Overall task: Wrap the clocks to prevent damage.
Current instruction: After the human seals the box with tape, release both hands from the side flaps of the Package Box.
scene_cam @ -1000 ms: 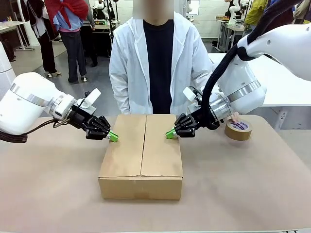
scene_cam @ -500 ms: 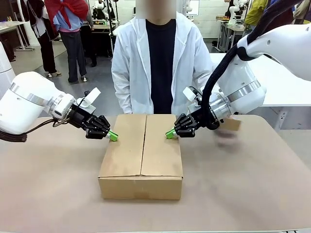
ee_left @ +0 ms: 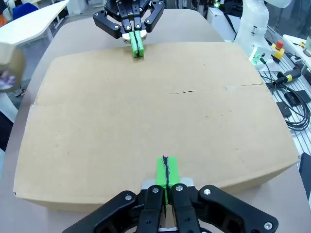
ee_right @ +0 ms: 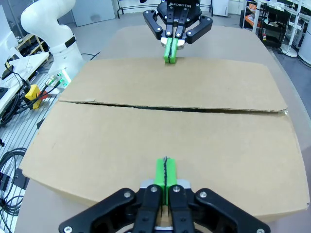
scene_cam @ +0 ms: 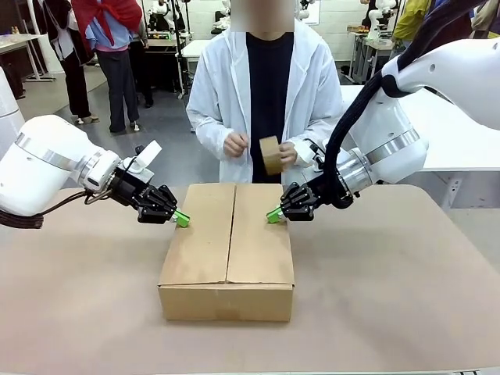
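Brown tape roll [scene_cam: 270,155] now off tan table [scene_cam: 391,297], in person's hands [scene_cam: 235,144]. Left gripper [scene_cam: 181,219] and right gripper [scene_cam: 273,215], fingers pressed together, touch opposite edges of closed brown cardboard box [scene_cam: 228,242]; "ROBOTIQ" legible.

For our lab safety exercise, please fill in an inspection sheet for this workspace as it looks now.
Surface: matte brown tabletop.
Job's things: closed brown cardboard box mid-table; brown tape roll in person's hands.
Clutter: nothing seen.
End effectors: left end effector and right end effector shut, green tips at opposite edges of box top.
Cables: black leads lying beside table.
Surroundings: person in white coat opposite; others behind.
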Tool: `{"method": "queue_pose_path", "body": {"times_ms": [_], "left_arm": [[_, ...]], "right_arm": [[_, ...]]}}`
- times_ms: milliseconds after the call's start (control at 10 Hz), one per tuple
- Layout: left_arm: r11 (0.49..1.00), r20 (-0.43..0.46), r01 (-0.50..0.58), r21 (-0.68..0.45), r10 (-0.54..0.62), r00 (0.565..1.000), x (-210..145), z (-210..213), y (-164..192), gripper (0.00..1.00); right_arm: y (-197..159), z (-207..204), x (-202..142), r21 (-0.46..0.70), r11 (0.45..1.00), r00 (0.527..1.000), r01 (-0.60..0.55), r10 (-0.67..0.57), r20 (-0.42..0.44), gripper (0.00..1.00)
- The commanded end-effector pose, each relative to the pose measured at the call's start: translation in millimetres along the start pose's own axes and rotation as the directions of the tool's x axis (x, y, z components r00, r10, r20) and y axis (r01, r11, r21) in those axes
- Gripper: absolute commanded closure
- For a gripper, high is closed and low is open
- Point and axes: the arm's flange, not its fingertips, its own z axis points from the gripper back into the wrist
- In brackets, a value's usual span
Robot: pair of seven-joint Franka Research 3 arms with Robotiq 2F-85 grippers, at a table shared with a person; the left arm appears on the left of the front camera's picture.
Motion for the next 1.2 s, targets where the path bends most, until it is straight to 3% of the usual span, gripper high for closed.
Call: {"method": "queue_pose_path", "body": {"times_ms": [0,1100], "left_arm": [[1.000,-0.003,0.000,-0.001,0.000,1.000,-2.0,-1.7,-0.3,1.00],[1.000,-0.003,0.000,-0.001,0.000,1.000,-2.0,-1.7,-0.3,1.00]], "right_arm": [[-0.4,-2.7,-3.5,0.000,1.000,1.000,0.006,-0.006,-0.005,0.99],[-0.4,-2.7,-3.5,0.000,1.000,1.000,0.006,-0.006,-0.005,0.99]]}}
